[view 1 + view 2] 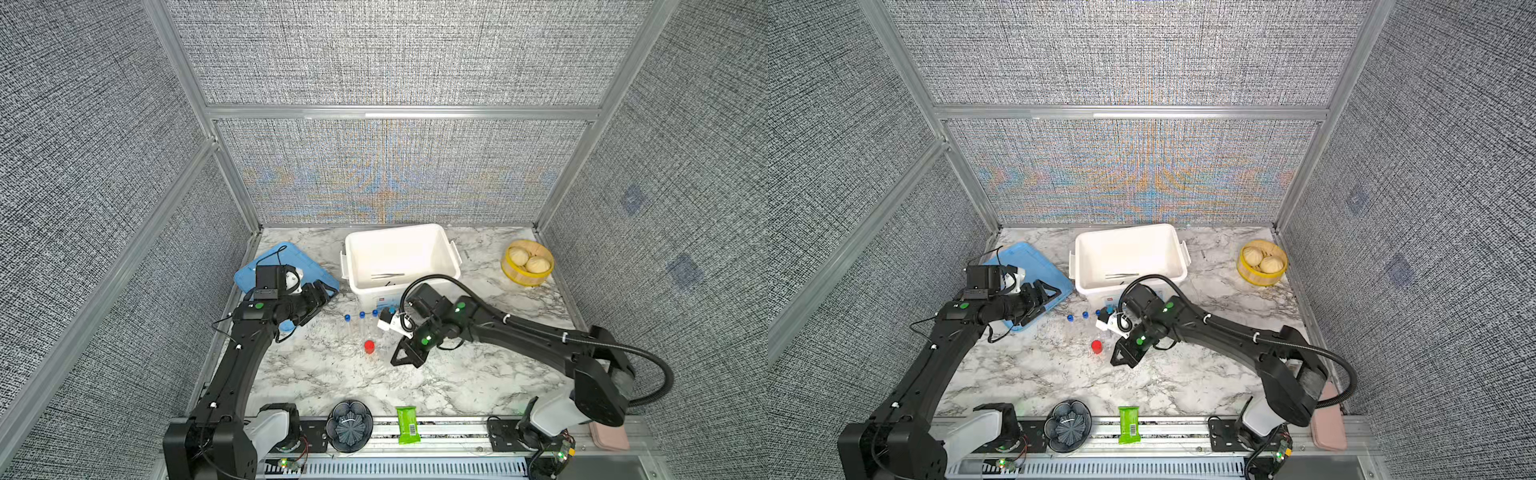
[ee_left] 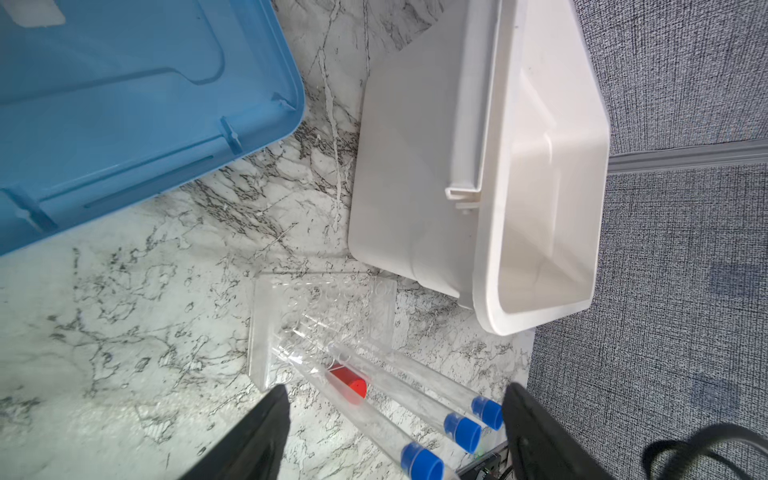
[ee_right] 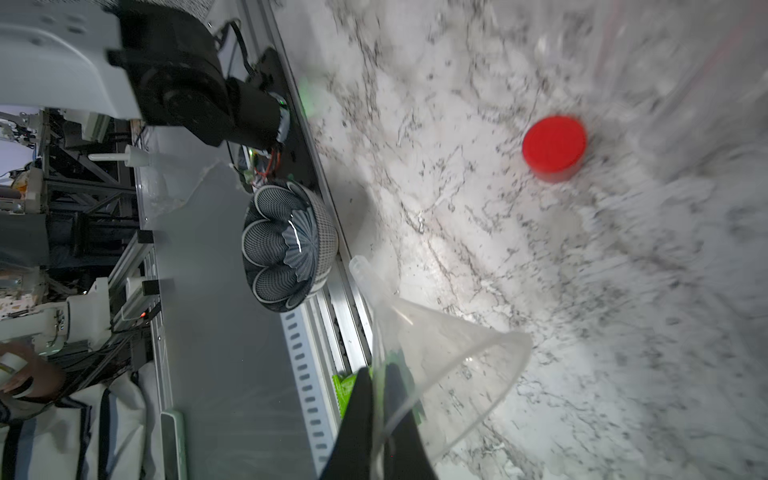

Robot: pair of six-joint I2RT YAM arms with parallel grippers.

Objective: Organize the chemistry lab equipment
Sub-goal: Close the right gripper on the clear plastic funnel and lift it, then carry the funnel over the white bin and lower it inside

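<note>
The right gripper (image 3: 376, 372) is closed on the rim of the clear funnel (image 3: 449, 374), one finger inside the wide mouth and one outside; the funnel lies tipped on its side with its narrow spout towards the front rail, and whether its wall touches the bench (image 1: 324, 374) cannot be told, the wrist view being blurred there. In both top views this gripper sits just right of the red-capped vial (image 1: 369, 346), which stands upright on the marble, apart from the fingers.

The left gripper (image 1: 320, 303) hangs with its fingers spread wide and nothing between them, over the near corner of the blue lid (image 1: 286, 255); its wrist view looks down on the three blue-capped tubes (image 2: 415, 399), which lean side by side with their lower ends in a clear rack (image 2: 332, 307), caps up.

The rack stands just in front of the white bin (image 1: 415, 253), between the two arms; the silver tweezers (image 1: 387, 275) lie on the floor of the bin, near its front wall, with a small dark item beside them that is too small to name.

A dark fluted bowl (image 1: 349, 426) and a green packet (image 1: 407, 424) rest on the front rail, well apart from the tubes; a yellow steamer basket (image 1: 527, 262) holding two buns sits at the far right corner of the bench.
</note>
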